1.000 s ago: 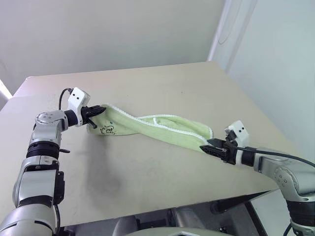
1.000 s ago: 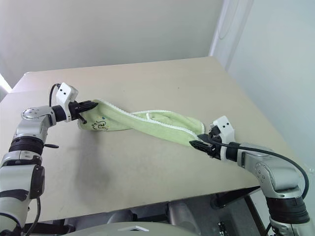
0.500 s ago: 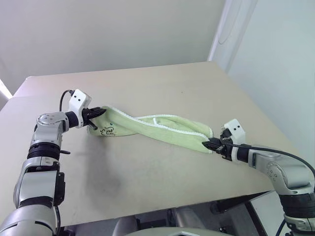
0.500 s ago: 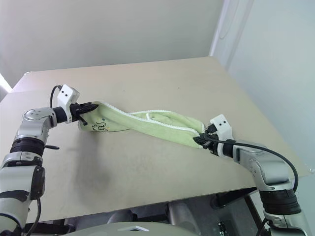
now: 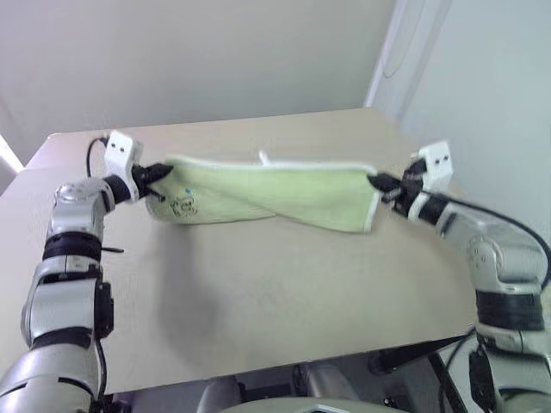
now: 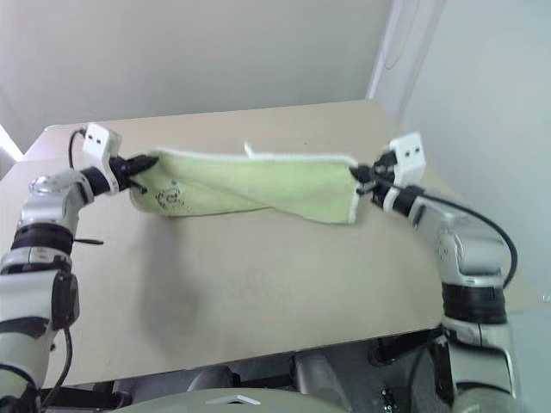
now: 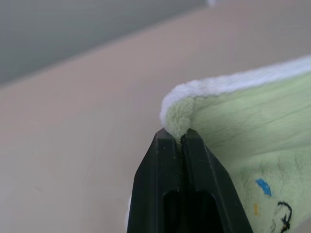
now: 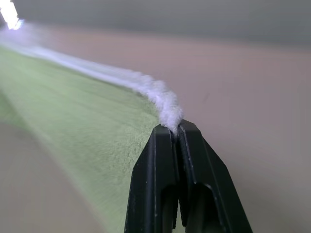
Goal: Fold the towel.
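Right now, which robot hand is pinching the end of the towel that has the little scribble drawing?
The left gripper. The dark scribble sits on the towel just below its pinch; the right gripper pinches the plain corner at the far end.

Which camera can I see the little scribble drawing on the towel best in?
The left eye view: the scribble mark sits whole and unblocked on the towel, near the left gripper. The right eye view shows it too. The left wrist view catches just its edge. In the right wrist view I can't find it.
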